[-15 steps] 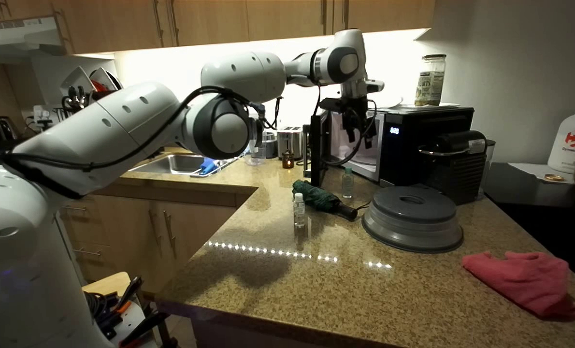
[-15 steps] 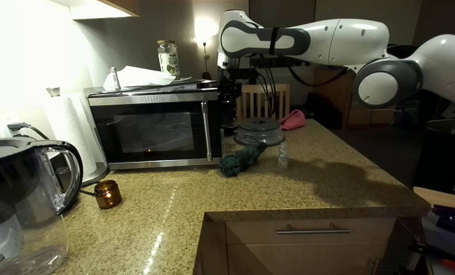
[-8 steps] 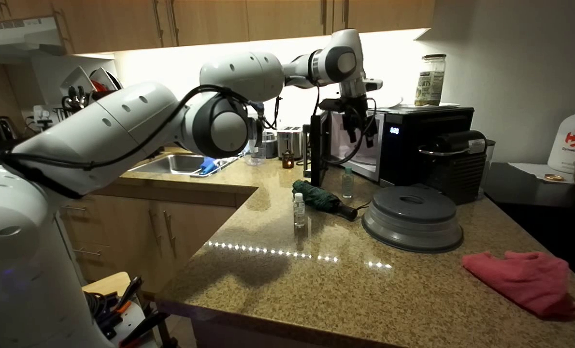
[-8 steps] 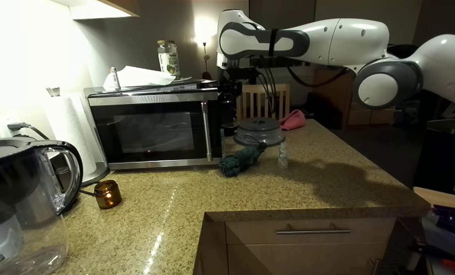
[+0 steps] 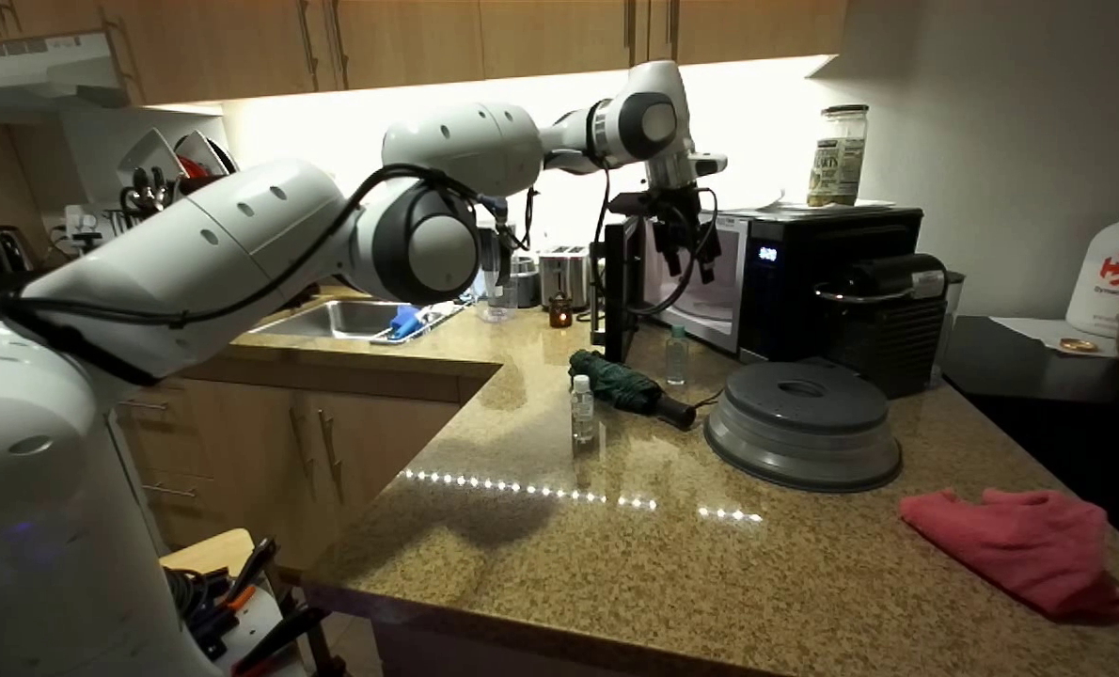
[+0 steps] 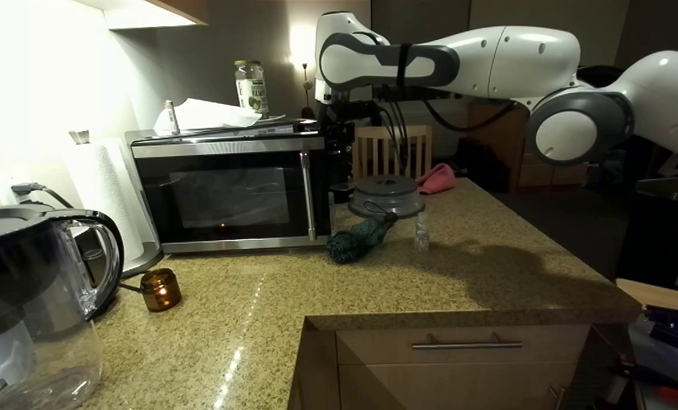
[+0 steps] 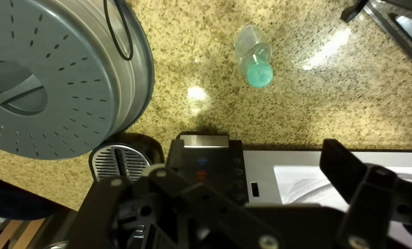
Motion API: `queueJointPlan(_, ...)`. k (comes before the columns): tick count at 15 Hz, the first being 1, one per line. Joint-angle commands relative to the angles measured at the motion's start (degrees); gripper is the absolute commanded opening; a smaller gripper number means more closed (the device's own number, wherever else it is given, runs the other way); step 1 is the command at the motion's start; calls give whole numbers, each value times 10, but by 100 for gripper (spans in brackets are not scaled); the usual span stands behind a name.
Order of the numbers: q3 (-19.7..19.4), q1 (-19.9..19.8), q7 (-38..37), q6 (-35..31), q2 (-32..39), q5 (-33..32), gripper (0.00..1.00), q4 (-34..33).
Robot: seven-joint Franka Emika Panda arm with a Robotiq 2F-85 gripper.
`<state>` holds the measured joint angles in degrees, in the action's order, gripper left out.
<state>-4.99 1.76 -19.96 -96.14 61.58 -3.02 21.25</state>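
Black two-fingered gripper (image 5: 689, 271): we saw its fingers apart, near the open black-and-silver boxy microwave (image 5: 766, 296), which stood at 3 o'clock from it in an exterior view.
Flat black microwave door (image 5: 618, 293): stood open at 9 o'clock; whether the gripper touched it, we could not tell.
Clear green-capped plastic bottle (image 5: 677, 359): stood upright at 6 o'clock.
Folded dark-green fabric umbrella (image 5: 621, 384): lay at 7 o'clock, beside a clear white-capped plastic bottle (image 5: 582, 414).
Round grey plastic cover (image 5: 801, 428): sat at 5 o'clock.
Crumpled pink cloth (image 5: 1025, 545): lay at 4 o'clock on the speckled stone counter (image 5: 559, 574).
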Motion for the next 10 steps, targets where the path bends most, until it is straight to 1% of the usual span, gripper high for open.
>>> queueJointPlan(1, -2, 5, 10, 0, -8, -8, 100, 9)
queueJointPlan(10, -16, 20, 9, 1, -5, -31, 100, 8)
